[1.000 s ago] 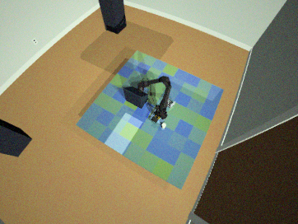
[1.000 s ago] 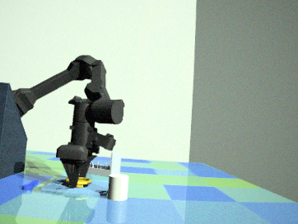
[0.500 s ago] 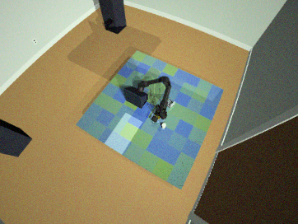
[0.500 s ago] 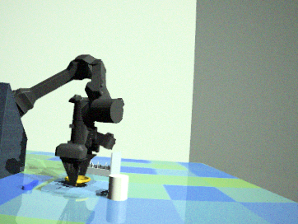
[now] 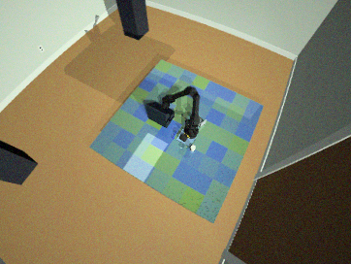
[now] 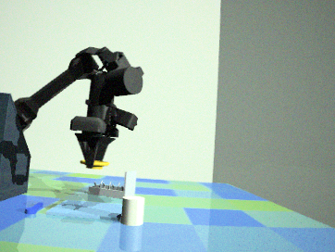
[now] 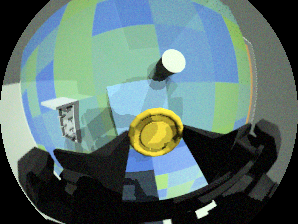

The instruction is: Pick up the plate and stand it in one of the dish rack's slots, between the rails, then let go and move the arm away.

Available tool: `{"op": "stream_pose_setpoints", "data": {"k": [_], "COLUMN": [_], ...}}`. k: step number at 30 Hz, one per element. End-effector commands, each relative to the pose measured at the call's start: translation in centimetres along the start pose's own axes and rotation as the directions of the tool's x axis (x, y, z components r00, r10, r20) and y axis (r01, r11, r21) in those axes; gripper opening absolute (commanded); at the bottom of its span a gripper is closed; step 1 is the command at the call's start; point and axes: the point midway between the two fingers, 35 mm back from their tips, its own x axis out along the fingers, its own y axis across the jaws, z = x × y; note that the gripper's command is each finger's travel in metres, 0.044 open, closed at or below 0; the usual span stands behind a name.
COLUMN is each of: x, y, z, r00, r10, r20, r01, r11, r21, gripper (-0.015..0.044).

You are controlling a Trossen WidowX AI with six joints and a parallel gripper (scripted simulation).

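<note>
The yellow plate (image 6: 103, 163) (image 7: 156, 132) is off the table and lies roughly level between the fingertips. My gripper (image 6: 94, 164) (image 7: 155, 131) is shut on it, with one finger at each side of the rim in the wrist view. The grey dish rack (image 6: 106, 191) (image 7: 69, 122) stands on the table, lower than the plate. It is behind and slightly right of the gripper in the exterior view, and at the left in the wrist view. Its rails point up; single slots are too small to tell apart.
A white cylinder (image 6: 133, 212) (image 7: 173, 61) (image 5: 193, 148) stands near the rack. A white upright panel (image 6: 130, 183) (image 7: 62, 102) is at the rack's end. A small blue object (image 6: 33, 208) lies at the left. The dark arm base (image 5: 160, 115) stands on the patchwork surface (image 5: 199, 177).
</note>
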Motion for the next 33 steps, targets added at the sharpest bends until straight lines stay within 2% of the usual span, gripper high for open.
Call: {"op": "stream_pose_setpoints", "data": {"k": [1, 11, 17, 25, 33], "x": [-3.3, -7.8, -8.1, -8.7, -9.2], "y": [0.0, -0.1, -0.1, 4.2, 8.8], "z": [0.1, 0.0, -0.1, 0.2, -0.2], "r00": [1.000, 1.000, 1.000, 1.000, 1.000], "r10": [-0.011, -0.004, -0.004, -0.012, -0.018], "r20": [0.008, 0.005, 0.005, 0.006, 0.007], "r01": [0.011, 0.004, 0.004, 0.010, 0.012], "r11": [1.000, 1.000, 1.000, 0.970, 0.867], "r21": [-0.012, -0.014, -0.008, 0.244, 0.499], "gripper": [0.0000, 0.0000, 0.0000, 0.0000, 0.0000]}}
